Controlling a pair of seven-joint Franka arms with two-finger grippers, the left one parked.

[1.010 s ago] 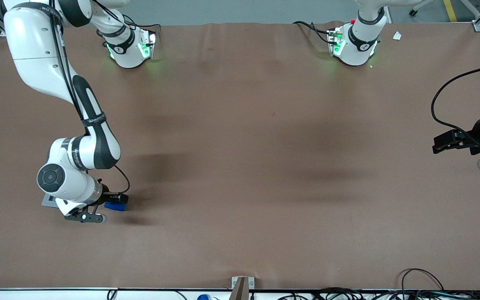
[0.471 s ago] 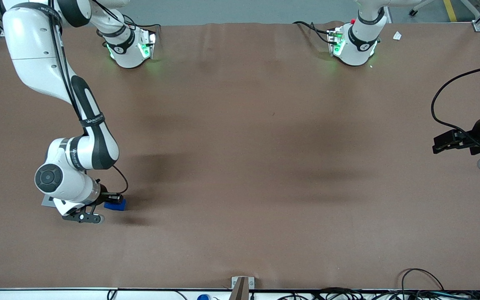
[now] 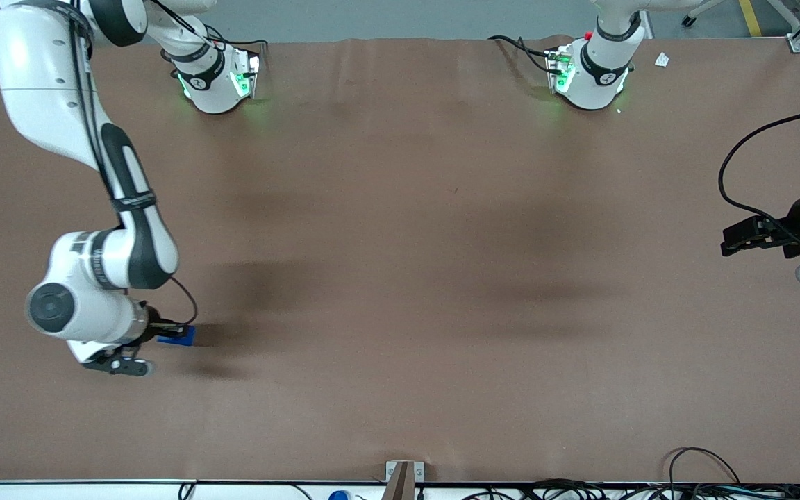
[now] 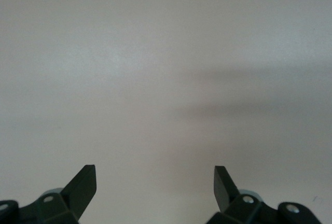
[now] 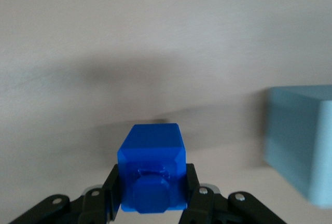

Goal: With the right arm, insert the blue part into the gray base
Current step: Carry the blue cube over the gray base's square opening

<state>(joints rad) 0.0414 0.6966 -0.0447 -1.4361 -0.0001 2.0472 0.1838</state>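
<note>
The blue part (image 5: pixel 151 175) is a bright blue cube with a raised stub, and my right gripper (image 5: pixel 151 185) is shut on its two sides. It hangs a little above the brown table, over its own shadow. In the front view the blue part (image 3: pixel 176 337) pokes out from under the right arm's wrist (image 3: pixel 87 305), at the gripper (image 3: pixel 169 332), toward the parked arm's end of the table. The gray base (image 5: pixel 302 143) shows in the right wrist view as a pale block standing on the table beside the blue part and apart from it. The wrist hides the base in the front view.
Both arm bases (image 3: pixel 216 80) (image 3: pixel 591 76) stand along the table's edge farthest from the front camera. The parked arm's gripper (image 3: pixel 754 236) with looping black cables sits at its end of the table. A small metal bracket (image 3: pixel 401 476) and cables line the nearest edge.
The right arm has lifted the blue part a little and shifted it slightly toward the working arm's end of the table. The gray corner that showed beside the wrist is now covered by it.
</note>
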